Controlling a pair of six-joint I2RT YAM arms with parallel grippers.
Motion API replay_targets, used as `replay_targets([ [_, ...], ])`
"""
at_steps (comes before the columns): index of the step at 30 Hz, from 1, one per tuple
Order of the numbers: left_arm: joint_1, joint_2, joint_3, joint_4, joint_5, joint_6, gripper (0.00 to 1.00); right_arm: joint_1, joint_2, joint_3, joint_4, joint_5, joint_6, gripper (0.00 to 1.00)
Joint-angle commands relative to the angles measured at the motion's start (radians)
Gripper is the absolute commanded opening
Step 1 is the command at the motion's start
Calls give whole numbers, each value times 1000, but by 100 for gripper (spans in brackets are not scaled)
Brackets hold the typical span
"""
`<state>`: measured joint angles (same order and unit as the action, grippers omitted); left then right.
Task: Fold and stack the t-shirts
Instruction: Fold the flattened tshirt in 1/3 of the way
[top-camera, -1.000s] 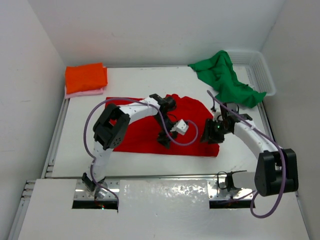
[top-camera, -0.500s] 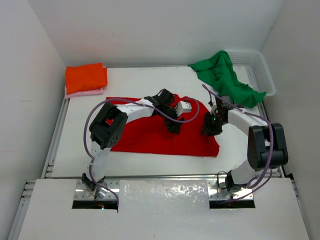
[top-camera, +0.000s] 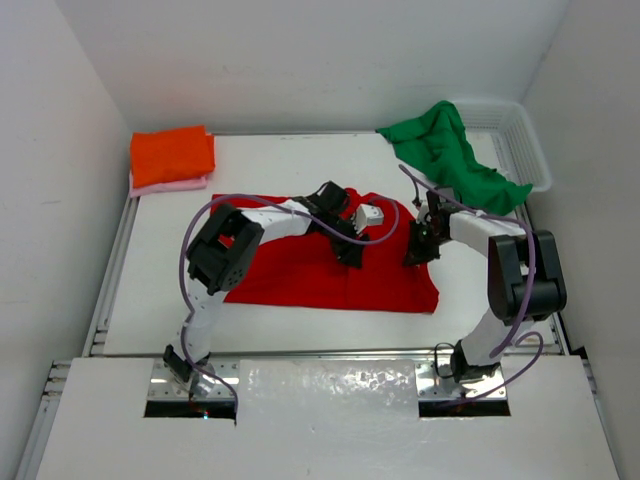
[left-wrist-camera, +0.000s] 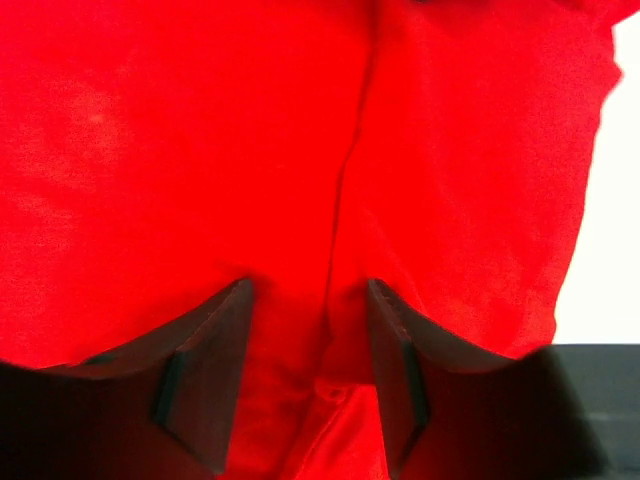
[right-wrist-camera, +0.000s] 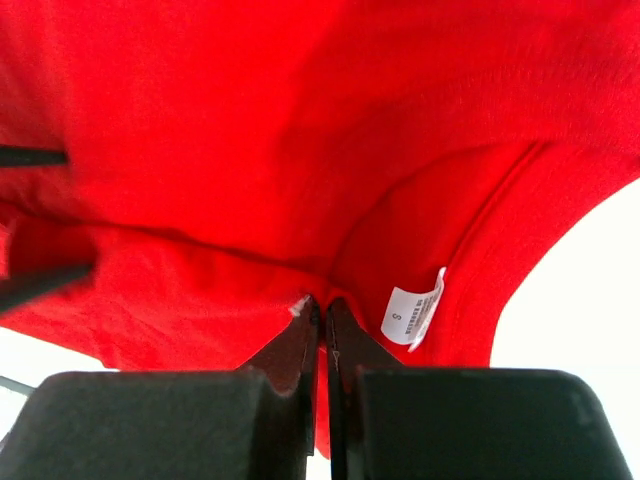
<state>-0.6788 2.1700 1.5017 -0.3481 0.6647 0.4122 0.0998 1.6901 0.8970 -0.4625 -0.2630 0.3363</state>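
The red t-shirt (top-camera: 300, 275) lies spread at the table's middle. My left gripper (top-camera: 350, 256) is low over its middle. In the left wrist view this gripper (left-wrist-camera: 310, 370) is open, with a raised crease of the red shirt (left-wrist-camera: 345, 200) between its fingers. My right gripper (top-camera: 413, 256) is at the shirt's right part. In the right wrist view it (right-wrist-camera: 322, 305) is shut on a pinch of the red shirt (right-wrist-camera: 200, 150) beside the collar's white label (right-wrist-camera: 412, 312). The orange shirt (top-camera: 172, 154) lies folded on the pink shirt (top-camera: 175, 185) at the far left. The green shirt (top-camera: 450, 160) hangs crumpled from the basket.
The white mesh basket (top-camera: 522, 140) stands at the far right corner against the wall. White walls close in the table on three sides. A purple cable (top-camera: 200, 225) loops off the left arm, another (top-camera: 425, 195) off the right arm.
Both grippers have moved away from the near edge over the red shirt. The right arm has folded in closer, its gripper now pinching the cloth.
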Motion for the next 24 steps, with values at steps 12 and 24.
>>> replay_targets([
  [12, 13, -6, 120, -97, 95, 19, 56, -5, -56, 43, 22, 5, -26, 0],
  [24, -24, -38, 91, -177, 24, 62, 58, -5, -60, 25, 51, -8, -6, 0],
])
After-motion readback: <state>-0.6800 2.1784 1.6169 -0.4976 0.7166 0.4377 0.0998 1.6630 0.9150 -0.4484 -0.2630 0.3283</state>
